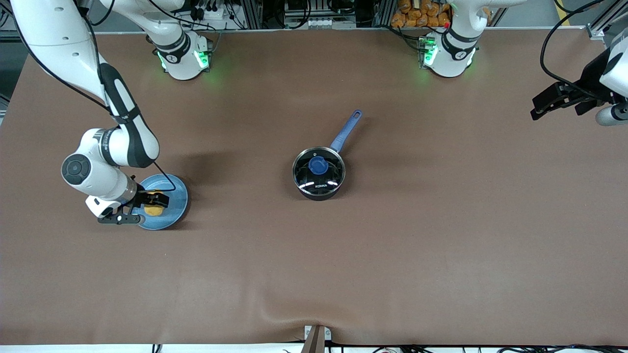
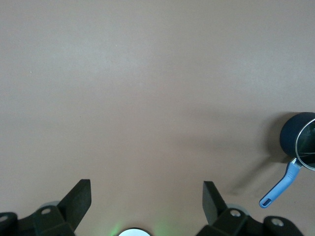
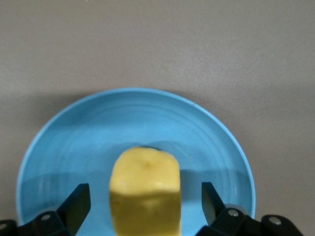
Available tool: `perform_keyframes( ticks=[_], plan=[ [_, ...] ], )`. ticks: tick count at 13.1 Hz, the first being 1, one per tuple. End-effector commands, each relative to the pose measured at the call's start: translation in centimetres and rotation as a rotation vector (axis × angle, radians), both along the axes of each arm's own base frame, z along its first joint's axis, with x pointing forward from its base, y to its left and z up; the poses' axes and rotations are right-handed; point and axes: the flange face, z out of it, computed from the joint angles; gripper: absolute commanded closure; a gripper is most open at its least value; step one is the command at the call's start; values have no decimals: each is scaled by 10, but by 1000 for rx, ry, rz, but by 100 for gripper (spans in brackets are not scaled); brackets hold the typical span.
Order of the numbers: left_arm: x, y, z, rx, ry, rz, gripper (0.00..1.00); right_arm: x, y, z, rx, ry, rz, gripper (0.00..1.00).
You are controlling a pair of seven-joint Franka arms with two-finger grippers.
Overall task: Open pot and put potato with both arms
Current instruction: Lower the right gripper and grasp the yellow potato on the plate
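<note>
The pot (image 1: 319, 172) stands near the middle of the table (image 1: 314, 255) with its glass lid (image 1: 319, 169) on, blue knob (image 1: 318, 165) up, and its blue handle (image 1: 346, 130) pointing away from the front camera toward the bases. The potato (image 1: 154, 210) lies on a light-blue plate (image 1: 171, 196) toward the right arm's end of the table, well apart from the pot. The right gripper (image 1: 153, 205) is low over the plate with its fingers (image 3: 74, 206) spread wide on either side of the potato; they appear not to touch it, though the front view is too crowded to be sure. The left gripper (image 1: 539, 109) waits in the air over the left arm's end of the table, fingers (image 2: 76, 199) spread wide and holding nothing.
</note>
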Motion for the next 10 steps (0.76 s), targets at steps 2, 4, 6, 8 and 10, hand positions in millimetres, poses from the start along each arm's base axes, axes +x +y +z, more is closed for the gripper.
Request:
perform_keyframes(
  ticks=[2,4,6,8,10],
  plan=[
    [-1,2,2,-4,8,2,0,-5,-3,-6,6,-3,16,10],
    [0,0,1,-4,8,0,0,-9,-2,-11,8,11,25,55],
    [0,0,1,-4,8,0,0,-10,-2,-7,10,14,25,89],
    [0,0,1,-4,8,0,0,-10,-7,7,12,12,25,100],
    [1,0,-2,-4,13,0,0,-9,-2,39,17,21,41,100]
  ],
)
